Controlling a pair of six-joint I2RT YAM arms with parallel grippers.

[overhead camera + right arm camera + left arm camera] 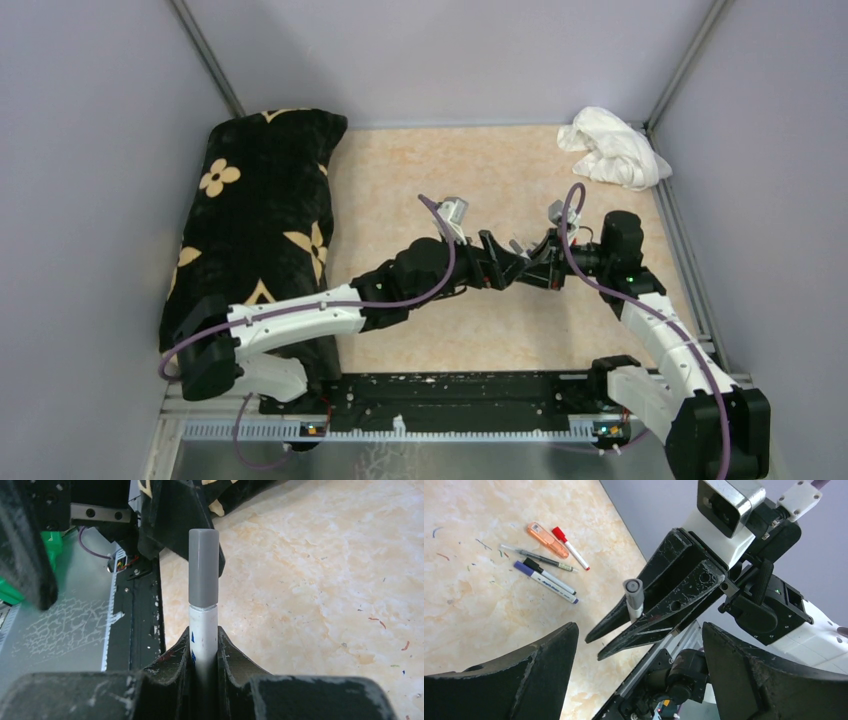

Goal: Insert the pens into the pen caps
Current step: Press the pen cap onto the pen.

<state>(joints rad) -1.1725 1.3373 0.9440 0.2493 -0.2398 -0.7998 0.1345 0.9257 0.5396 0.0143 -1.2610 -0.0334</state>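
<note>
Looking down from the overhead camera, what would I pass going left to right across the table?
Black fabric cushion with beige flowers → left tool, open → right tool, gripping a grey-capped white pen → crumpled white cloth.

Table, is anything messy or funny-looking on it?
Yes. The beige marbled tabletop has small coloured ink scribbles near the cluster of marker pens, like stray pen marks. A crumpled white cloth also sits bunched in the far right corner.
</note>
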